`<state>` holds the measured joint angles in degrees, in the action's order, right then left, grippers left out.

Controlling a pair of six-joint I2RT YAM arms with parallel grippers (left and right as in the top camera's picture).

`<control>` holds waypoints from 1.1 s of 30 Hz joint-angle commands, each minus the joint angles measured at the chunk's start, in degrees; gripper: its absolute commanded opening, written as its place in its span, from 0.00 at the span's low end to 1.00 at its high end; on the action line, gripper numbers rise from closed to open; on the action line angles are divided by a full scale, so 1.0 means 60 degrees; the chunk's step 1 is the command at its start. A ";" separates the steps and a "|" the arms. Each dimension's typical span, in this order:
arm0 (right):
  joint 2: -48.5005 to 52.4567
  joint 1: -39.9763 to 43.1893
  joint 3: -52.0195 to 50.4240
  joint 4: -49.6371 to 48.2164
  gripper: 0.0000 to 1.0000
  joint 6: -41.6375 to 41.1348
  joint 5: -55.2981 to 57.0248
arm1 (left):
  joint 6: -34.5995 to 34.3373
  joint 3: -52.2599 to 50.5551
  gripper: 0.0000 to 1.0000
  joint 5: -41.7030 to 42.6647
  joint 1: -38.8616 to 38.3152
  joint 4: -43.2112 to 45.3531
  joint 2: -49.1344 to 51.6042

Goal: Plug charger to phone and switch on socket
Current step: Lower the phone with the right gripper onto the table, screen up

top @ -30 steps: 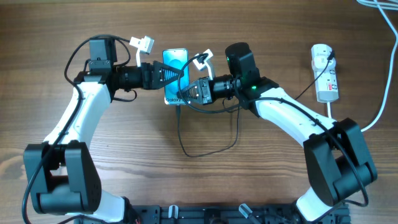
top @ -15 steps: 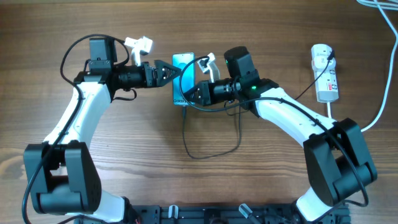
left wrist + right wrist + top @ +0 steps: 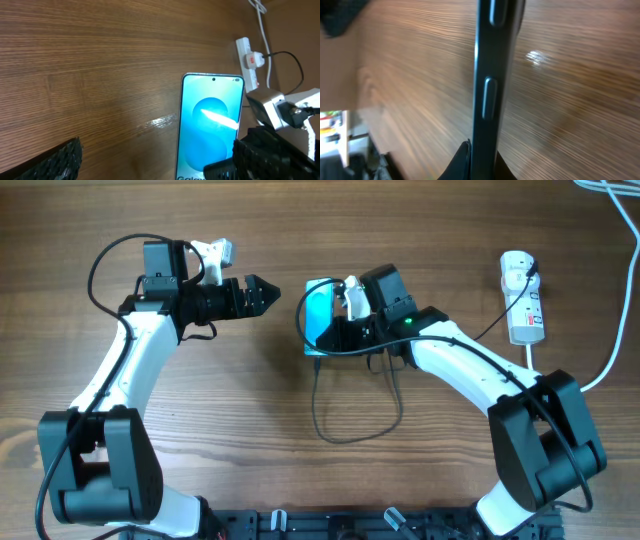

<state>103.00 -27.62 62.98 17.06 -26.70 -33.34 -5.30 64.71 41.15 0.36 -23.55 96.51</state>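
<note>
Right gripper (image 3: 333, 332) is pinched on the phone (image 3: 318, 310), which is held tilted on edge. Left gripper (image 3: 266, 290) is seen spread wide, well apart from it. The charger (image 3: 350, 430) is looped below the phone; the socket (image 3: 522, 298) is seen far right.

Phone (image 3: 318, 315) on edge between right gripper (image 3: 328, 335) fingers. Left gripper (image 3: 268, 290) well apart, tips facing phone. Charger (image 3: 350, 435) loops on table (image 3: 230, 410), base-side of right gripper. Socket (image 3: 523, 298) well behind right wrist.

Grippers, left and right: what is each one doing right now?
Left gripper: open, holding nothing.
Right gripper: shut on the phone, which it holds up on edge.
</note>
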 commanded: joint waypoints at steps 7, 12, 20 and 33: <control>0.0295 -0.0029 -0.0022 0.0066 0.04 0.0171 0.0565 | 0.0066 -0.0036 1.00 -0.0237 -0.0044 0.0000 -0.0138; 0.0663 -0.0029 -0.0022 0.0062 0.04 0.0171 0.0477 | 0.0066 -0.0036 1.00 -0.0237 -0.0044 0.0000 -0.0138; 0.0754 -0.0029 -0.0022 0.0164 0.04 0.0182 0.0386 | 0.0066 -0.0036 1.00 -0.0237 -0.0044 0.0000 -0.0138; 0.0754 -0.0033 -0.0022 0.0528 0.04 0.0168 0.0401 | 0.0066 -0.0036 1.00 -0.0233 -0.0044 0.0004 -0.0138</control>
<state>106.85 -27.62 62.94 20.56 -26.70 -30.37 -5.26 64.71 40.29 0.36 -23.55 96.51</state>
